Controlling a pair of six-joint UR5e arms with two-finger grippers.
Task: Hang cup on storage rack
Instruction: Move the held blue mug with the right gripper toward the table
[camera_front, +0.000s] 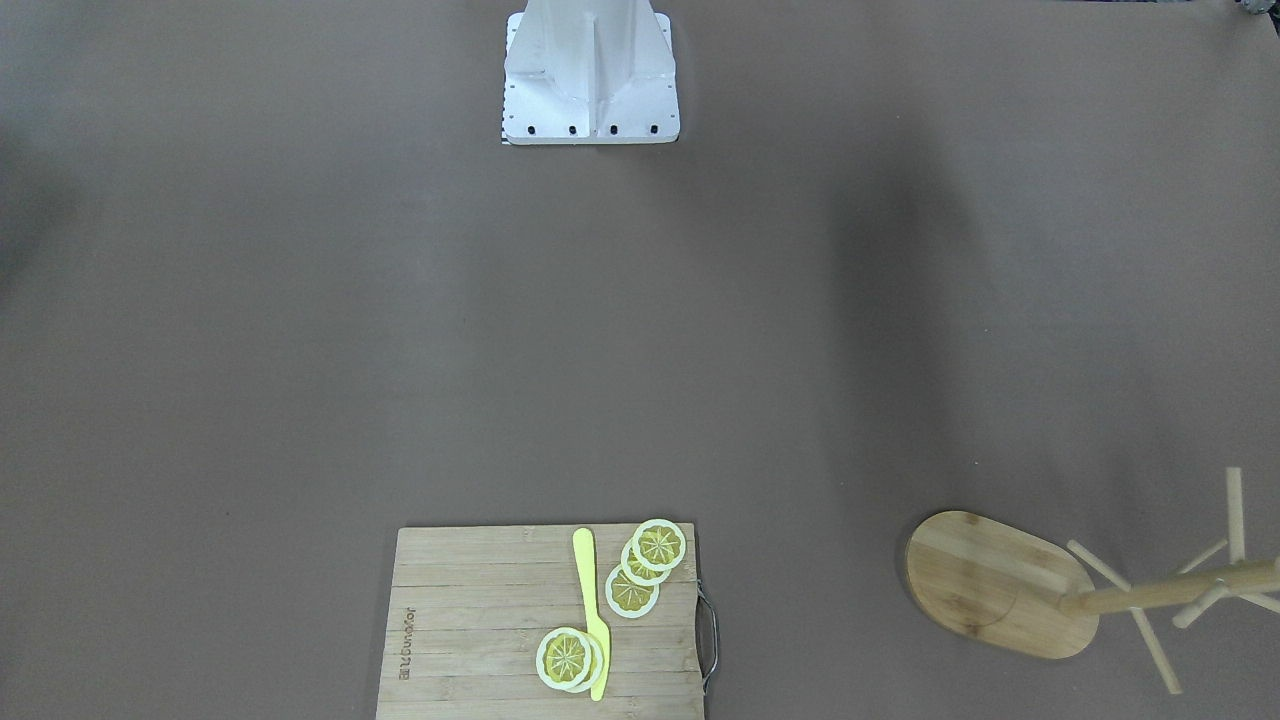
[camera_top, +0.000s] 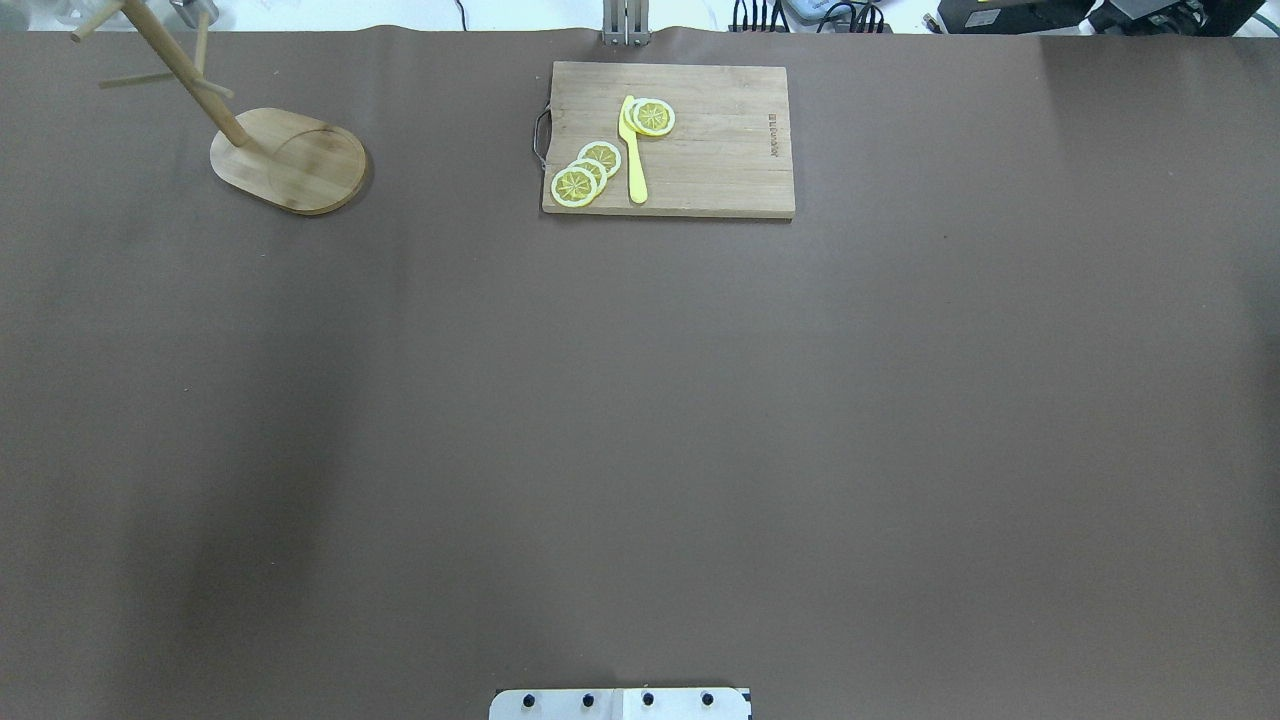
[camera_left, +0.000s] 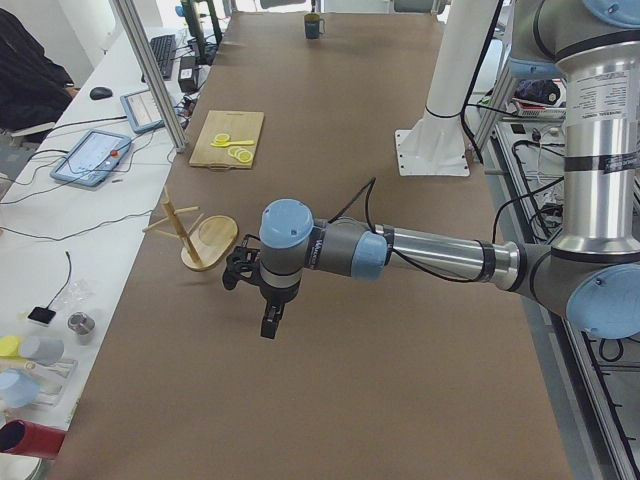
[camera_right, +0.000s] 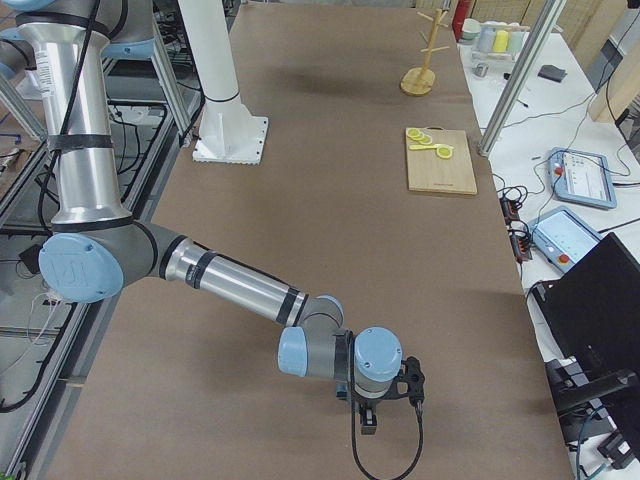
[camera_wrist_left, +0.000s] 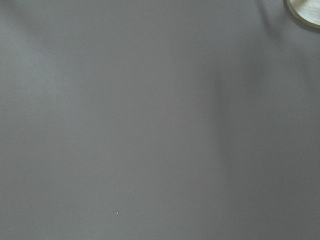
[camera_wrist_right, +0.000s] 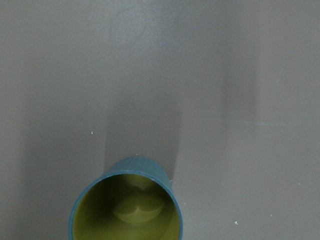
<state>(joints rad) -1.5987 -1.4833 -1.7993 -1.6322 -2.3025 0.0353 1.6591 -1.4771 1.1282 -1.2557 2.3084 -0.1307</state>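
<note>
The teal-blue cup (camera_wrist_right: 125, 205), yellowish inside, stands upright on the brown table; in the right wrist view I look down into it at the bottom edge. It also shows in the exterior left view (camera_left: 313, 27) at the table's far end. The wooden storage rack (camera_top: 288, 160) stands at the far left corner, with its pole (camera_front: 1170, 590) and pegs bare. My left gripper (camera_left: 268, 328) hangs over the table near the rack (camera_left: 200, 235). My right gripper (camera_right: 368, 420) hangs over the cup's end of the table. I cannot tell whether either gripper is open or shut.
A slatted cutting board (camera_top: 720, 180) with a metal handle lies at the table's far middle. It carries lemon slices (camera_top: 585, 175) and a yellow knife (camera_top: 634, 150). The robot's white base (camera_front: 590, 80) stands at the near edge. Tablets and cables lie beyond the table's far edge.
</note>
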